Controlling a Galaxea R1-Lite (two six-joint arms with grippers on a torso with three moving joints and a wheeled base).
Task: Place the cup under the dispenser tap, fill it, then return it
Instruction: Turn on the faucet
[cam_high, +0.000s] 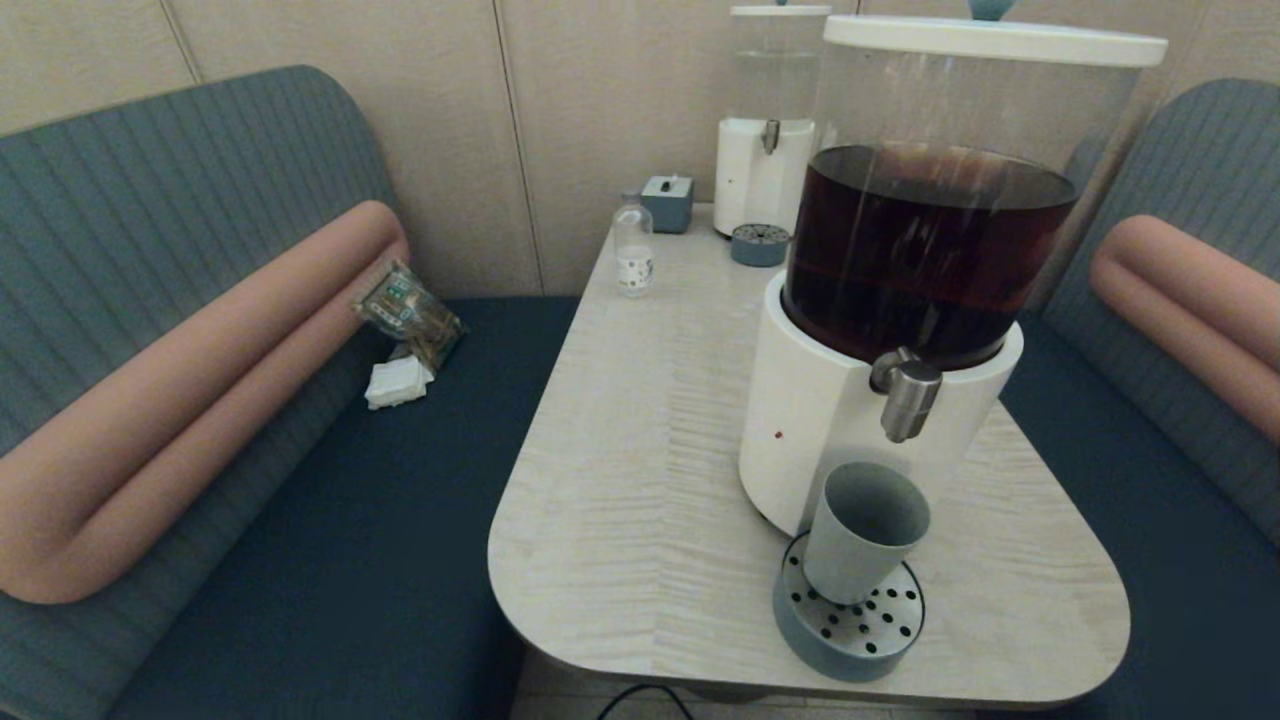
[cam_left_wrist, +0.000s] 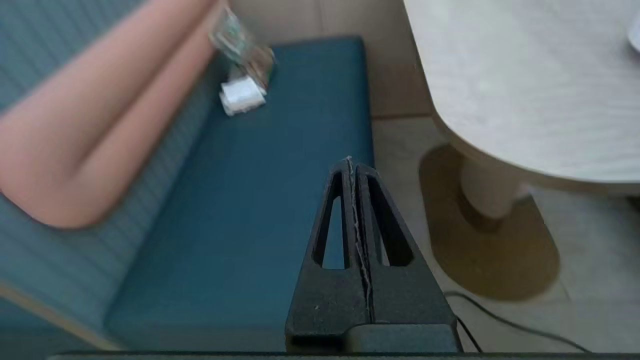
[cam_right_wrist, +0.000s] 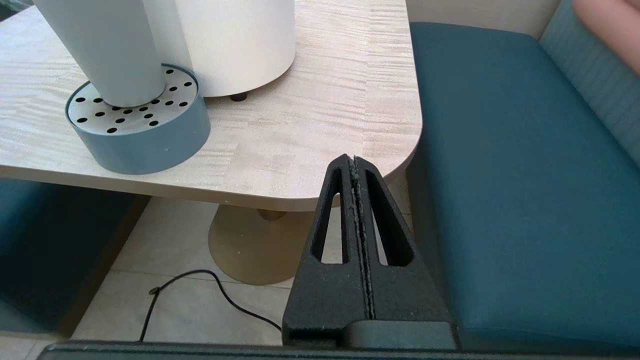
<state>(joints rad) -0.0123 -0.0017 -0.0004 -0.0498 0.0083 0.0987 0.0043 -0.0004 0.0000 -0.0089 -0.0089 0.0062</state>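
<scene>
The grey-blue cup (cam_high: 862, 530) stands upright on the round perforated drip tray (cam_high: 850, 625), directly below the brushed-steel dispenser tap (cam_high: 908, 395) of the big white-based dispenser (cam_high: 830, 420) with dark brown liquid. The cup looks empty inside. In the right wrist view the cup (cam_right_wrist: 107, 50) rises from the drip tray (cam_right_wrist: 145, 135). My right gripper (cam_right_wrist: 353, 160) is shut and empty, hanging below the table's near right corner. My left gripper (cam_left_wrist: 350, 161) is shut and empty, low over the blue bench seat left of the table. Neither arm shows in the head view.
A second white dispenser (cam_high: 765, 170) with clear liquid, its small drip tray (cam_high: 760, 244), a grey-blue box (cam_high: 668, 203) and a small clear bottle (cam_high: 633, 248) stand at the table's far end. A packet and napkins (cam_high: 405, 330) lie on the left bench. A black cable (cam_right_wrist: 210, 295) runs across the floor.
</scene>
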